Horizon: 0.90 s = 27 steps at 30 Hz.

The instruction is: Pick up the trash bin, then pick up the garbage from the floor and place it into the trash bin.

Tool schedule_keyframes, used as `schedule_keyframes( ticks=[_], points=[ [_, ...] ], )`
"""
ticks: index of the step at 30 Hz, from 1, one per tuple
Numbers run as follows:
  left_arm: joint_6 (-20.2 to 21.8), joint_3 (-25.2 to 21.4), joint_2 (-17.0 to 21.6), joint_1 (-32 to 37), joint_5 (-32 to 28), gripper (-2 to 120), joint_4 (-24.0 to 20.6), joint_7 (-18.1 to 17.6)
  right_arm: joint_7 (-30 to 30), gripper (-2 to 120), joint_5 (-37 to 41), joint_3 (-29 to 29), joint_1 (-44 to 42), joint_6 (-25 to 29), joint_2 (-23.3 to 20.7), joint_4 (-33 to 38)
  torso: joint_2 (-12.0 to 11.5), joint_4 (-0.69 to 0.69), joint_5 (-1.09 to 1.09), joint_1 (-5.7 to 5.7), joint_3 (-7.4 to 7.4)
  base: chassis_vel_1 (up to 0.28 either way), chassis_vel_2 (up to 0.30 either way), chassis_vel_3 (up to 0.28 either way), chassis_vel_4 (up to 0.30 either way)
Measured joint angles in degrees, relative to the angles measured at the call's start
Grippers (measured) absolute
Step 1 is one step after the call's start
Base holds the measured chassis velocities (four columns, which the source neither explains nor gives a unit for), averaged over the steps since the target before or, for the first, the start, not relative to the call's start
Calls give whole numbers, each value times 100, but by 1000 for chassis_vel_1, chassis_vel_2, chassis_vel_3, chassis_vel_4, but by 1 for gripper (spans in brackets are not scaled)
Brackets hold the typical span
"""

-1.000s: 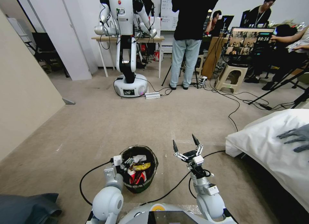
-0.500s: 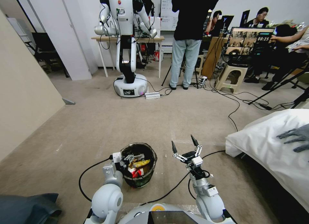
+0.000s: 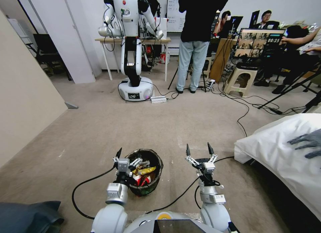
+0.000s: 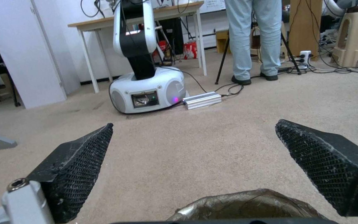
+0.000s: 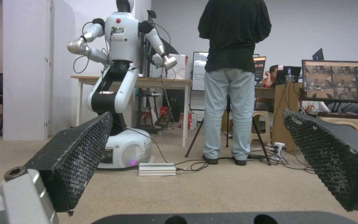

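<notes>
**One bin, two spread grippers, litter inside**

You have one trash bin [image 3: 146, 171] standing on the beige carpet [image 3: 100, 132] directly in front of your robot's base. Its dark crinkled bag is folded over the rim, and in the left wrist view a part of that rim [image 4: 245, 207] shows low between the two black fingers.

The garbage [image 3: 143, 174] lies inside the bin: you can make out a yellow packet, at least one red-and-white wrapper and a pale scrap; an exact count of pieces cannot be told.

Your left gripper [image 3: 126, 155] sits just beside the bin on its left, touching or nearly touching the rim; which of the two you cannot tell. Its two fingers are spread wide and hold nothing, with one textured pad [image 4: 77, 168] well apart from the other.

Your right gripper [image 3: 200, 149] stands to the right of the bin, clear of it, pointing away from the robot. Its two fingers are also spread with nothing between them.

Beyond the bin, one white robot [image 3: 131, 45] stands before a table. One silver box [image 3: 158, 99] lies on the carpet just beside that robot's base. To the right of the bin, past the right gripper, is a white sheet [image 3: 281, 152].
</notes>
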Motion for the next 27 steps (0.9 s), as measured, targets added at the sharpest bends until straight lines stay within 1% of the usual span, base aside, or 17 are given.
schedule_keyframes(
  ticks=[10, 27],
  points=[
    [-257, -61, -13, 4, 377, 100, 55, -14, -107, 100, -5, 10, -2, 66, 28, -7, 0, 0, 0, 0, 0, 0, 0, 0, 0],
    [-261, -70, -19, 6, 394, 100, 62, -26, -122, 100, 7, 15, -3, 67, 27, -16, 0, 0, 1, 0, 0, 0, 0, 0, 0]
  ],
)
